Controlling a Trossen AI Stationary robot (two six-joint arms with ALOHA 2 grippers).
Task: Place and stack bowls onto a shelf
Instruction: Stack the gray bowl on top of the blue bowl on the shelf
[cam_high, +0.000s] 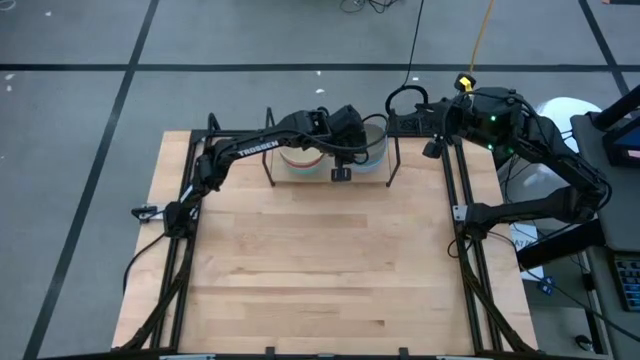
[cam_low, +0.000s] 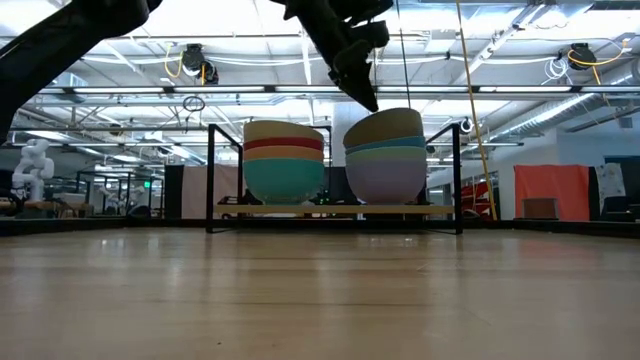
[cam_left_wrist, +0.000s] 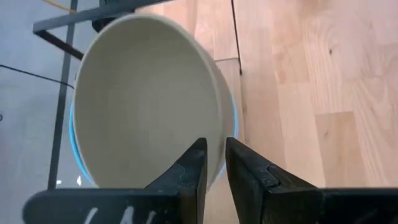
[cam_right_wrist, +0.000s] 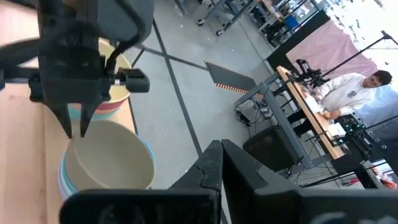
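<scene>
Olive-grey bowl (cam_low: 385, 125) tops the shelf's (cam_low: 335, 210) right stack, tilted; left tool (cam_left_wrist: 214, 163) pinches its near rim, narrow. Right tool (cam_right_wrist: 219, 163), closed, waits far right.

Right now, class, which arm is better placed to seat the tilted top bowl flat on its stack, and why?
The left. Its gripper is at the rim of the tilted olive-grey bowl on the shelf. The right gripper waits off the table's far right corner.

Low black metal-rod shelf (cam_low: 335, 210) with light wood surface, at the far edge of the wooden tabletop (cam_high: 320, 270), bearing two stacks of round plastic bowls (cam_low: 284, 160), left and right.
</scene>
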